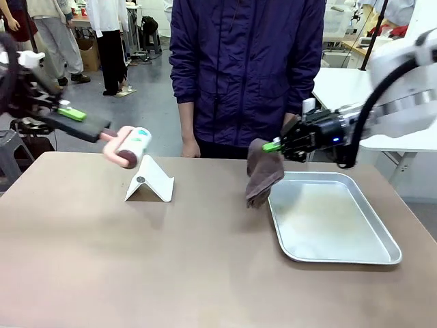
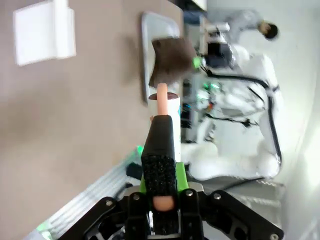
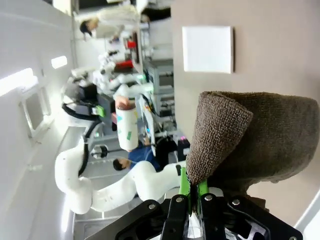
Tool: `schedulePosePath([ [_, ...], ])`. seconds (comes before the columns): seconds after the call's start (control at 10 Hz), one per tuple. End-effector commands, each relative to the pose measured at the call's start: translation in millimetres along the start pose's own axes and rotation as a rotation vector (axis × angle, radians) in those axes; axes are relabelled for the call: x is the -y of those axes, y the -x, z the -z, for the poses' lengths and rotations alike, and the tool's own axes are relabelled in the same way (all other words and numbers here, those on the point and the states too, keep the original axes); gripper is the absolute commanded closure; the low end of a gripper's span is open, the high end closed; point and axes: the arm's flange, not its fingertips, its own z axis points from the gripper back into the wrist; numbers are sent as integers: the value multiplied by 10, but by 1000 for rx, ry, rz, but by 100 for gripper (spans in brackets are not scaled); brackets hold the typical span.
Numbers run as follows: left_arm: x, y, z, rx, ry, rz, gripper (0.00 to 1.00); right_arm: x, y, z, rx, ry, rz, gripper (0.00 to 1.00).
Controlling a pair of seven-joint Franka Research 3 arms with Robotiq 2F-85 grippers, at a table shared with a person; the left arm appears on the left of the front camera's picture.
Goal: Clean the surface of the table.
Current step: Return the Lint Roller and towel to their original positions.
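Brown table bears one tray; right pincer pinches one cloth, left pincer clamps one lint roller.

My left arm: enters from my left side, held above the worktop's far left corner. Left jaws: clamped on the pink handle of a lint roller, which juts toward the worktop's middle, roller end lifted clear of the surface.

My right arm: reaches in from my right, wrist level, above the worktop's far edge. Right jaws: green pads pinched together on the top fold of a brown cloth, which hangs down toward the worktop.

Person's hand: at the worktop's far edge, fingers hanging loose.
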Motion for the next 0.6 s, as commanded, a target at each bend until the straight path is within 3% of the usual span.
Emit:
schedulePosePath([
  [0.0, 214, -365, 338, -23, -237, -20, 78, 6, -131, 205, -62, 132, 44, 94],
  [0.1, 287, -531, 545, -70, -302, -47, 78, 93, -105, 342, -83, 188, 70, 94],
  [0.3, 352, -829, 912, 36, -480, -106, 78, 304, -123, 498, -39, 318, 76, 94],
  [0.5, 378, -976, 1144, 97, -554, -55, 78, 395, -124, 581, -33, 335, 79, 94],
])
